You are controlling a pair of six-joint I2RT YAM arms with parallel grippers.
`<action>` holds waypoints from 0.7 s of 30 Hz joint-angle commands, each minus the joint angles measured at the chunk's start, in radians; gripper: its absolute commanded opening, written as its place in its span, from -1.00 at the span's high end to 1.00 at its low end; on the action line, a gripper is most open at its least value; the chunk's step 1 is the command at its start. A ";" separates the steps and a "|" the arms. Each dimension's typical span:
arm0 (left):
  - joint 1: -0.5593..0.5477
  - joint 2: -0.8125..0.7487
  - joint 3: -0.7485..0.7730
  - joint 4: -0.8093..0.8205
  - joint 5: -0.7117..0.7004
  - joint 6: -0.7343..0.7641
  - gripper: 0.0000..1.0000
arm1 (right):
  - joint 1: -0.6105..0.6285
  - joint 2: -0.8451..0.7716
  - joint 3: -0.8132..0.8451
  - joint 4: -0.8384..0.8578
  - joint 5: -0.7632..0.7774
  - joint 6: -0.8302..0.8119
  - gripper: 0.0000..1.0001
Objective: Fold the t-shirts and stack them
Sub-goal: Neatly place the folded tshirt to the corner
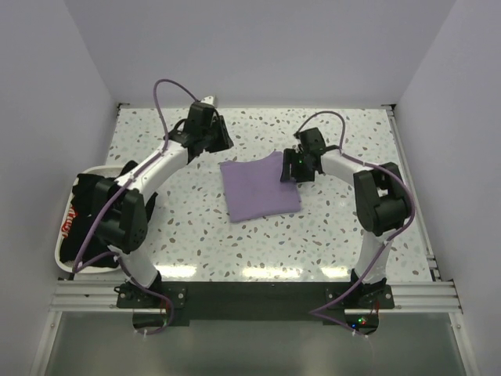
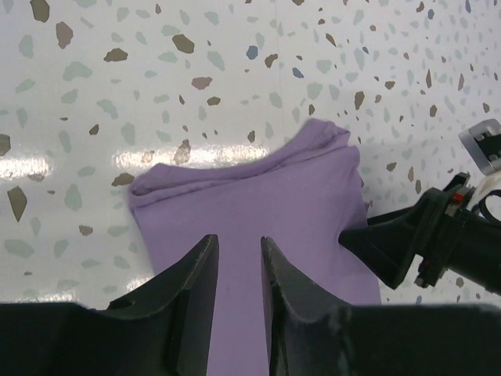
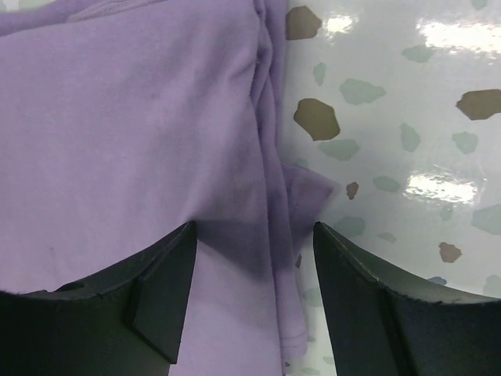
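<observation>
Counting from overhead, found one lavender t-shirt (image 1: pixel 260 188), one white tray (image 1: pixel 57 254), and two grippers. Could not count the black shirts (image 1: pixel 72 244) heaped in that tray at the table's (image 1: pixel 196 235) left edge. Made out just one red-and-white print (image 1: pixel 70 222) among them.

Lay near the middle of the table, that lavender t-shirt, well apart from the tray. Was folded into a rough rectangle, turned a little askew. Showed plain cloth with no print and a mostly smooth top face. Had a rolled fold along the far edge. Had its layers bunched and slightly uneven down the right side, with the far-right corner peaking up.

Hovered beyond the shirt's far-left corner, the left gripper (image 2: pixel 239 249), fingers parted by a narrow gap and holding nothing.

Sat low over the shirt's far-right edge, the right gripper (image 3: pixel 254 235), fingers spread wide to either side of the bunched layers, clamped on nothing. Could not tell whether the tips touched the cloth.
</observation>
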 commanded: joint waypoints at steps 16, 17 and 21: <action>0.008 -0.455 -0.345 -0.055 0.067 0.140 0.33 | 0.080 0.071 0.060 -0.012 0.137 0.052 0.59; 0.008 -0.475 -0.368 -0.063 0.062 0.163 0.33 | 0.080 0.082 0.072 -0.025 0.143 0.047 0.80; 0.006 -0.599 -0.443 -0.077 0.041 0.203 0.33 | 0.080 0.128 0.172 -0.101 0.282 0.013 1.00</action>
